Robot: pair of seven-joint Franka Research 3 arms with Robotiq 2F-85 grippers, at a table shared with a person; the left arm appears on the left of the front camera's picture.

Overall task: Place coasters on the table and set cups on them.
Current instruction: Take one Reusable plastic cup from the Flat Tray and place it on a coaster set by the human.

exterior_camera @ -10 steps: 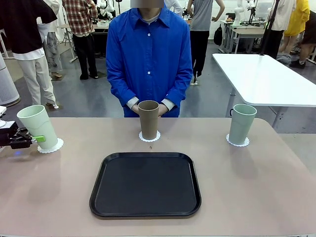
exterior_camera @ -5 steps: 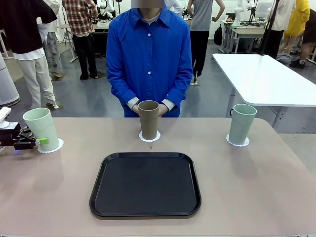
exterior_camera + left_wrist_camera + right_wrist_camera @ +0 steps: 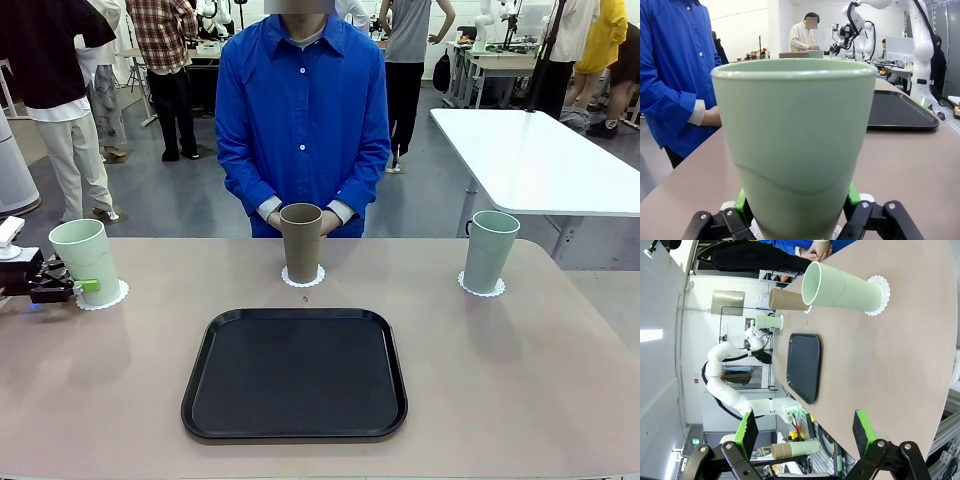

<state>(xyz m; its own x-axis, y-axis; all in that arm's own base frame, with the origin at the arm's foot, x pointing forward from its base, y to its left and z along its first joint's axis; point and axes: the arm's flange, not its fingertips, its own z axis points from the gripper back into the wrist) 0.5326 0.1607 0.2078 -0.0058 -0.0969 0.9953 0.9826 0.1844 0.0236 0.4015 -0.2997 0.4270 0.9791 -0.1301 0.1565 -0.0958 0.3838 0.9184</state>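
Three cups stand on three coasters across the far side of the counter (image 3: 120,400). The left mint cup (image 3: 86,262) sits upright on its coaster (image 3: 105,296), the left pincer (image 3: 88,284) flanking its base (whether clenched or easing off, I cannot tell). The right pincer (image 3: 805,432) gapes, released, well back from the right cup (image 3: 490,251).

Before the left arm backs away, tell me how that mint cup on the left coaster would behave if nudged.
The left mint cup is tall and narrows toward its base, so a push near the rim would probably tip it rather than slide it. It looks empty and thin-walled, likely light. The lacy paper coaster beneath may slip or crumple on the smooth table.
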